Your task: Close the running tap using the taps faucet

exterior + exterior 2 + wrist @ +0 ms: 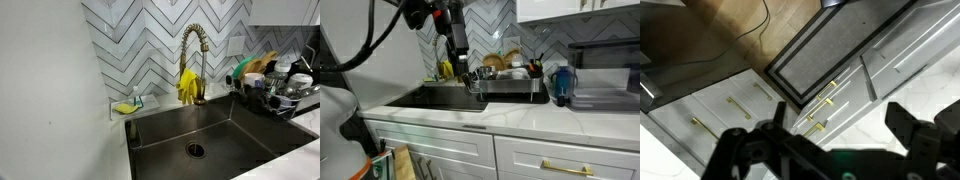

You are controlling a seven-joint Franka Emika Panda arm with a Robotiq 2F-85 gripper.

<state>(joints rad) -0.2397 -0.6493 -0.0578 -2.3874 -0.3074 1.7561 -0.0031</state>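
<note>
Tap (194,50): we see it at the back edge of the sink (165,128), against the tiled wall, gloves (187,86) draped on its stem | Gripper (471,80): hangs over the counter beside the rack (510,88), clear of the tap | Claw: in the wrist view we see the fingers (740,150) spread, holding nothing

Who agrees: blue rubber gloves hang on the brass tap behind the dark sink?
Wrong colour: the gloves are yellow, not blue, as an exterior view shows. They do hang on the brass tap behind the dark sink.
</note>
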